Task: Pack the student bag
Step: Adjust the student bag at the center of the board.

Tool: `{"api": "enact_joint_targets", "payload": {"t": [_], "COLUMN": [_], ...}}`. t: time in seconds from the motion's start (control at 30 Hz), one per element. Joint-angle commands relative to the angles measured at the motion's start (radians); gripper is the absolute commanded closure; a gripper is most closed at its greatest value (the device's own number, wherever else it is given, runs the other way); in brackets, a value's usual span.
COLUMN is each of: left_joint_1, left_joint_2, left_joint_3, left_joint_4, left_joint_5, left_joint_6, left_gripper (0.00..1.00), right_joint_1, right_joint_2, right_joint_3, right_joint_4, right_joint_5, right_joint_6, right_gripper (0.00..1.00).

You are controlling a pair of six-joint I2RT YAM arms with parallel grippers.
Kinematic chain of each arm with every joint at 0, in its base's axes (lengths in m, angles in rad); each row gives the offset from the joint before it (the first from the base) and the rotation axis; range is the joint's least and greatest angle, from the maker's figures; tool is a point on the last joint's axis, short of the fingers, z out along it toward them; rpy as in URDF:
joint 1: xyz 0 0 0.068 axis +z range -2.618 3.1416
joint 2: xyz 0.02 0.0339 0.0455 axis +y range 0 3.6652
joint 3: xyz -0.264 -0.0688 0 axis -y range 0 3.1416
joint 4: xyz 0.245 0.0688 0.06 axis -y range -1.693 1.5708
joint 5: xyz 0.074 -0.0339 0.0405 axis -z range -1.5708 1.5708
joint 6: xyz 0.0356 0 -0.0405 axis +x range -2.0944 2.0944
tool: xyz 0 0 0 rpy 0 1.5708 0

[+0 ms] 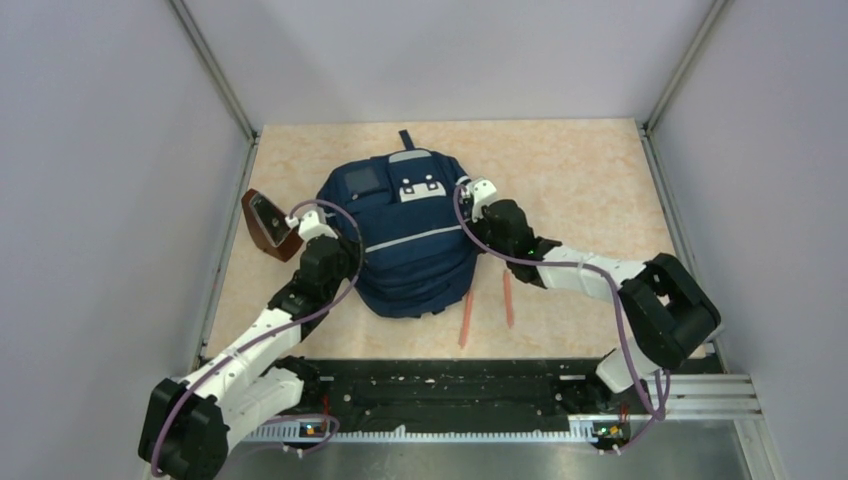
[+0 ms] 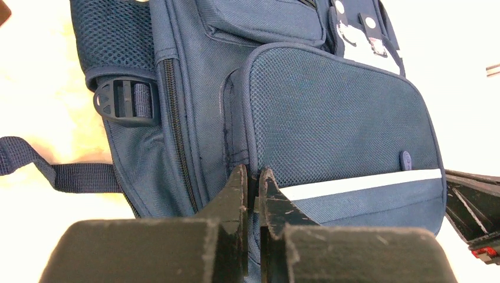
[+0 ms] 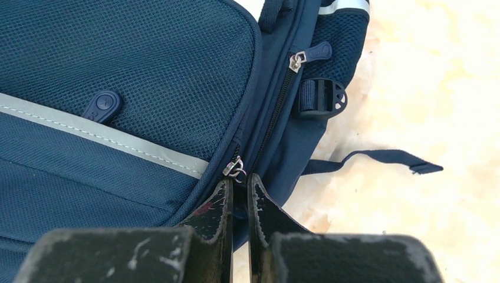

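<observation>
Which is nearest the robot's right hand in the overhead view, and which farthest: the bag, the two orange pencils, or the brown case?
1. Bag: the right hand is at its right edge.
2. Orange pencils: lower in the view; the pair too close to split.
3. Brown case: across the bag, far left.

- The student bag [image 1: 410, 250], a large navy blue fabric backpack, was laid flat on the beige table [image 1: 580, 170], front side up.
- Its top handle [image 1: 405, 138] was turned to the far edge.
- A white patch [image 1: 421, 188] was placed on the upper front, and a grey reflective strip [image 1: 412, 240] across the front pocket.
- A loose strap [image 3: 377, 158] was spread beside it.
</observation>
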Motion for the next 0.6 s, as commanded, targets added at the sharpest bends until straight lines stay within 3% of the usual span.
{"api": "enact_joint_targets", "payload": {"t": [0.0, 0.07, 0.1, 0.2, 0.27, 0.37, 0.57], "left_joint_1": [0.003, 0.003, 0.003, -0.001, -0.007, -0.028, -0.172], "left_joint_2": [-0.007, 0.009, 0.013, 0.0, -0.037, -0.071, -0.029], "left_joint_3": [-0.001, 0.011, 0.025, 0.039, 0.045, 0.071, 0.103], "left_joint_4": [0.07, 0.071, 0.059, 0.056, 0.064, 0.05, 0.104], "left_joint_5": [-0.041, -0.004, 0.019, 0.04, 0.033, 0.006, 0.057], "left_joint_6": [0.014, 0.059, 0.091, 0.196, 0.259, 0.356, 0.584], "left_gripper": [1.0, 1.0, 0.92, 0.51, 0.35, 0.26, 0.25], "right_joint_1": [0.015, 0.015, 0.015, 0.016, 0.014, 0.011, -0.029], "right_joint_2": [-0.067, -0.065, -0.059, -0.023, 0.005, 0.04, 0.102], "right_joint_3": [-0.031, -0.033, -0.027, 0.016, 0.05, 0.104, 0.192], "right_joint_4": [-0.03, -0.026, -0.031, -0.062, -0.081, -0.104, -0.105], "right_joint_5": [0.047, 0.056, 0.067, 0.107, 0.125, 0.123, 0.099], "right_joint_6": [0.051, 0.049, 0.049, 0.049, 0.048, 0.04, 0.008], "right_gripper": [1.0, 1.0, 1.0, 1.0, 1.0, 1.0, 1.0]}}
